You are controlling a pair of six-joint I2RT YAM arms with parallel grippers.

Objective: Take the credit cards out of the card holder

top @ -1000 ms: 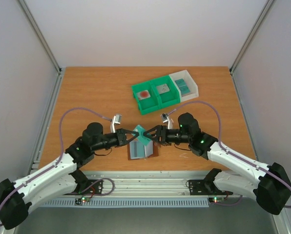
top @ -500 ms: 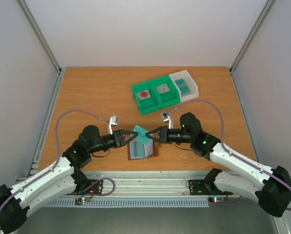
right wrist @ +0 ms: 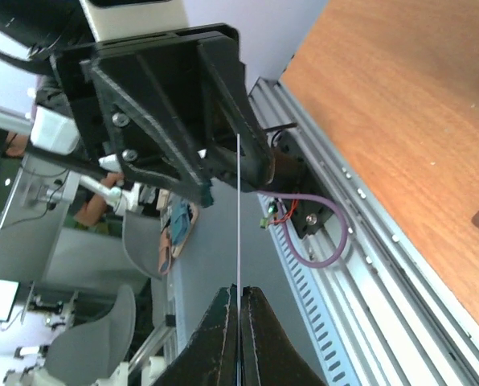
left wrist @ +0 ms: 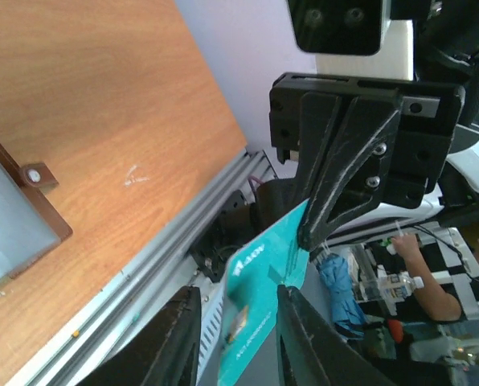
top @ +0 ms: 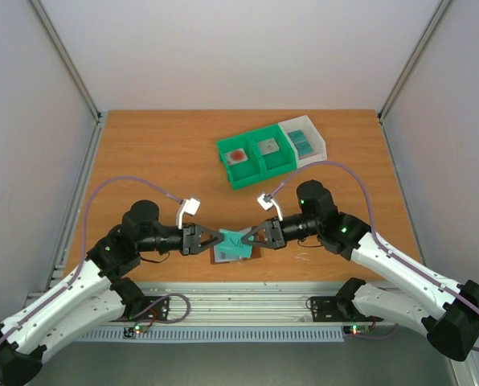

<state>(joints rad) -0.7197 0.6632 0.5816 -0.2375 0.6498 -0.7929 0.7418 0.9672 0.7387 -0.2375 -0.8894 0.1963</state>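
1. Where the two arms meet over the near middle of the brown wooden tabletop, a thin teal plastic credit card hangs in the air between the left gripper and the right gripper.
2. Right gripper: the jaws are closed on one end of the credit card. In the right wrist view the card appears edge-on, as a thin line running out from between the fingers.
3. Left gripper: the jaws stand apart, with the other end of the credit card between them. In the left wrist view a gap shows between the card's edge and one finger. Contact at the other finger cannot be determined.
4. Card face: pale lettering shows in the left wrist view but is too small to read.
5. The small flat brown leather card holder lies open on the tabletop, grey-blue inner panels facing up, with its little brown tab flat on the wood. In the top view it sits directly beneath the credit card, which is fully out of it.
6. A green plastic bin and a white plastic bin stand touching side by side toward the far side of the tabletop, well apart from the card holder.
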